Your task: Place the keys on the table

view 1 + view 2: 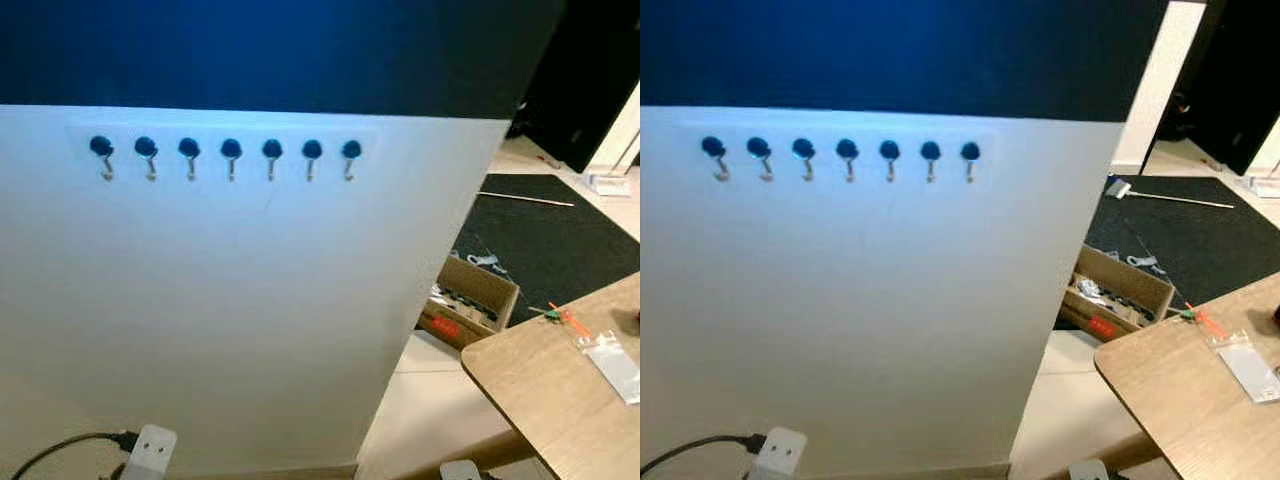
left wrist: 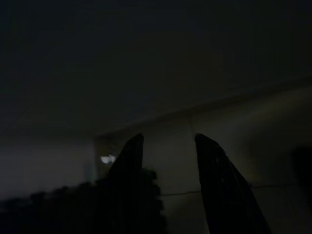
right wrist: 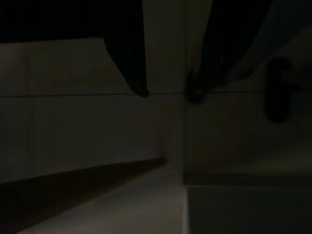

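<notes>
seven blue-knobbed hooks sit in a row on the white wall ahead of us, just under the dark blue upper band. each hook we can make out hangs bare; we cannot find the keys on them, and the pictures are too soft to tell whether any keys lie elsewhere.

to our right stands the wooden table, its rounded corner pointing toward the wall. on it, near the far edge, lie a clear plastic bag and a small orange and green item just beside the bag; we cannot tell what that item is.

beyond the table, on the pale tiled floor at the edge of a dark carpet, rests an open cardboard box with small things inside. a long thin stick lies across the carpet farther back.

low in view we see the white top of our own left arm with a black cable running off to our left.

both arms hang low in the shade. our left gripper shows in its dark wrist view with its two black fingers apart and nothing between them, over a dim pale surface. our right gripper likewise has its fingers spread and empty, above dim floor tiles.
</notes>
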